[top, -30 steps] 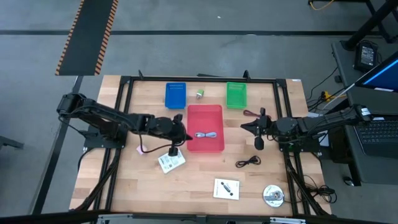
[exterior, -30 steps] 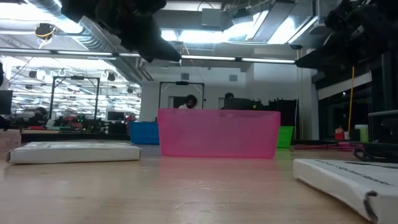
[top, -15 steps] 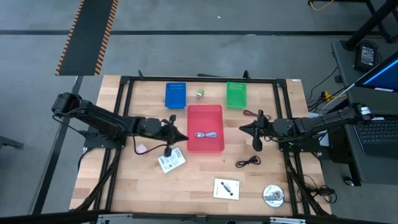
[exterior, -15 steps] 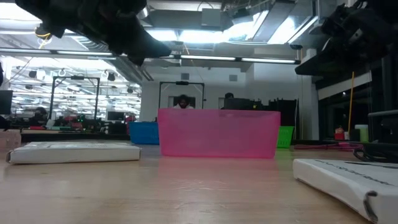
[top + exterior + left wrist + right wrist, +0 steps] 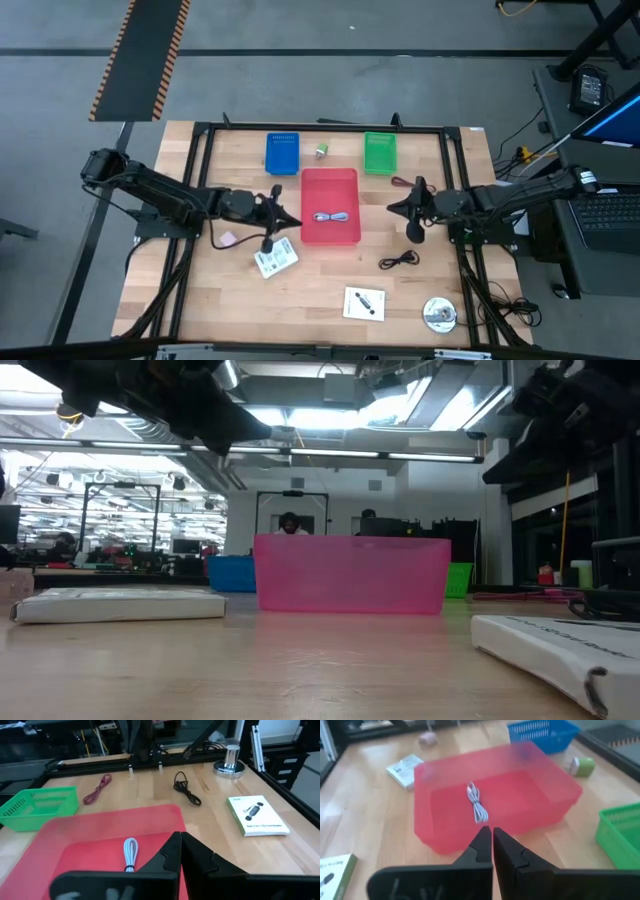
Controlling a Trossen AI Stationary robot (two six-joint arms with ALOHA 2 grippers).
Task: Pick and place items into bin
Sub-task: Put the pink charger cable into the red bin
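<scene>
Left gripper (image 5: 283,215) fingers pressed together, empty, just left of red bin (image 5: 330,180). Right gripper (image 5: 396,207) likewise closed, empty, right of bin. White cable (image 5: 331,217) lies inside bin. Low view: bin wall hides its contents. Black cable (image 5: 399,260) on table, near-right.

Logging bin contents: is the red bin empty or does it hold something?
Not empty. One light-coloured coiled cable lies on the floor of the red bin; nothing else shows inside.
</scene>
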